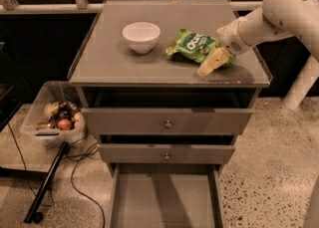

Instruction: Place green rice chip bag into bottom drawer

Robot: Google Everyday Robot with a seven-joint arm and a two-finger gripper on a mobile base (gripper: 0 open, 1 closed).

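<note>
We are looking at the green rice chip bag (195, 44) lying on the bench (107, 60), at 3 o'clock from the white bowl (141, 35), with its long axis running roughly 9 to 3. Our pincer (213, 61) is sitting over the bag's 4 o'clock end, and it is released. The bottom drawer (164, 199) is standing open at 7 o'clock from the pincer, well apart.
</note>
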